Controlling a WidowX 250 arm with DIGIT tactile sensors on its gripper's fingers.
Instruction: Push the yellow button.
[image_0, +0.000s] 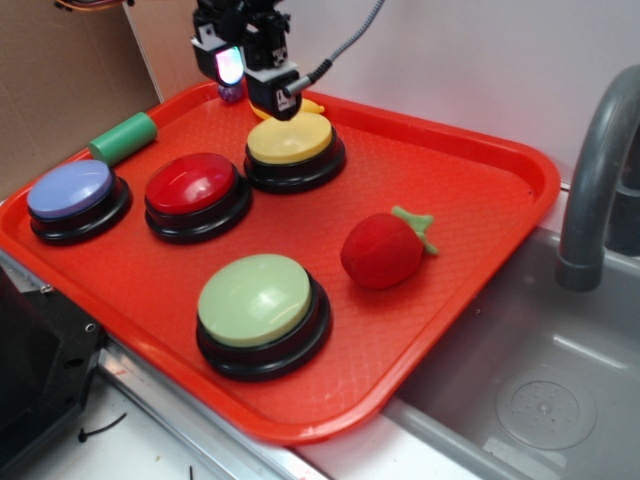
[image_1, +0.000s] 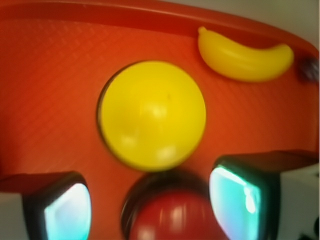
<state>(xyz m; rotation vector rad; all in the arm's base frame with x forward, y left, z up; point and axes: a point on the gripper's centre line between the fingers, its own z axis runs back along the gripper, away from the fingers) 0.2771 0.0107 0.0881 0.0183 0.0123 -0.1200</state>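
Note:
The yellow button (image_0: 290, 140) has a smooth yellow dome on a black base and stands at the back of the red tray (image_0: 470, 190). In the wrist view it (image_1: 151, 114) fills the middle of the frame. My gripper (image_0: 252, 82) hovers above the button's back left edge and does not visibly touch it. In the wrist view my gripper (image_1: 155, 200) is open and empty, with its two glowing pads wide apart at the bottom and the red button (image_1: 170, 217) showing between them.
On the tray stand a red button (image_0: 195, 190), a blue button (image_0: 75, 195) and a pale green button (image_0: 260, 305). A red strawberry toy (image_0: 385, 250), a green cylinder (image_0: 122, 137) and a small banana toy (image_1: 245, 57) lie there too. A sink and grey faucet (image_0: 595, 170) are at the right.

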